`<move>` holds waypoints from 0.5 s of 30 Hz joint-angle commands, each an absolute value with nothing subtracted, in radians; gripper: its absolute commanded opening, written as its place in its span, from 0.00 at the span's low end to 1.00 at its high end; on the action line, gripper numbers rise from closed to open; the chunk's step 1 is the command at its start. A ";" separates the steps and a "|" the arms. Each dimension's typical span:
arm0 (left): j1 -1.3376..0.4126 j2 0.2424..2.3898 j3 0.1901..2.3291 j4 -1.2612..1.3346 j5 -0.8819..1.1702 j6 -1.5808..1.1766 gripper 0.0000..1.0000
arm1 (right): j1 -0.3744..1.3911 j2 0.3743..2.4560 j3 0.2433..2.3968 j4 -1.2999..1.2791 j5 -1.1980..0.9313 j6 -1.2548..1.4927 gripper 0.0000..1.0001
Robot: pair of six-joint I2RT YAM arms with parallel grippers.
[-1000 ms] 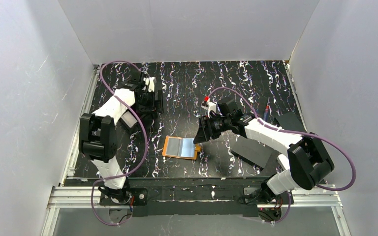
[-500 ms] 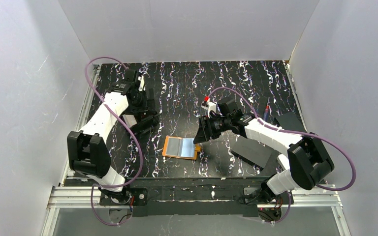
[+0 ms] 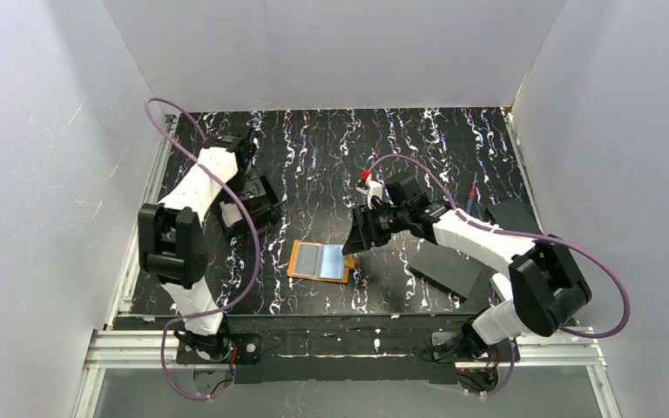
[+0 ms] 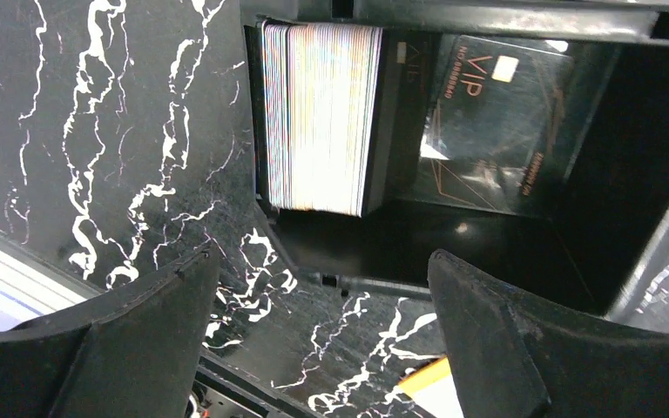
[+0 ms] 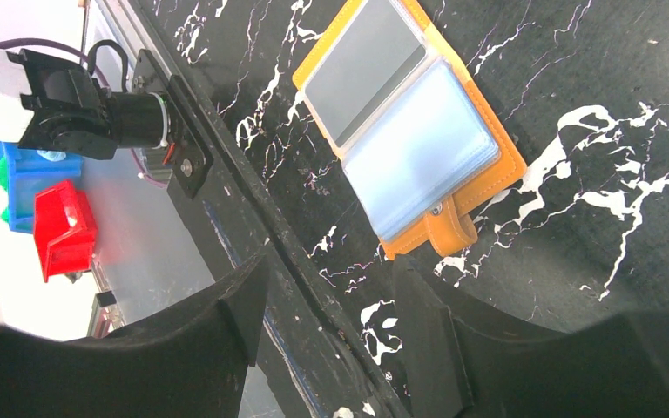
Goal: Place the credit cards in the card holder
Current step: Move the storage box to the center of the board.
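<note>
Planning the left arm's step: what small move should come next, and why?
Probably lower the left gripper onto the stack of cards: its jaws stand open and empty over them, and the card holder already lies open.

We find the top view evenly and softly lit: the white walls (image 3: 331,52) are bright and the shadows faint. In the left wrist view the edges of the card stack (image 4: 318,117) glare white with colour fringes, while the black box (image 4: 488,235) around it stays very dark. In the right wrist view the card holder (image 5: 409,131) is sharp, but the near fingers (image 5: 183,357) are dark and blurred.
</note>
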State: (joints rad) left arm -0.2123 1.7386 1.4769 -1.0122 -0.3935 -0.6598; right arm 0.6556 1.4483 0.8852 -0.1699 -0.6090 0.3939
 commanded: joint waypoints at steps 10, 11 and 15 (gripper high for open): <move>-0.190 1.883 1.592 -1.089 -0.496 -0.614 0.95 | 0.653 1.411 0.870 -0.170 -0.611 0.393 0.63; -0.184 1.889 1.596 -1.089 -0.480 -0.598 0.96 | 0.653 1.411 0.869 -0.170 -0.611 0.393 0.63; -0.165 1.914 1.604 -1.077 -0.413 -0.533 0.98 | 0.653 1.412 0.868 -0.167 -0.611 0.395 0.63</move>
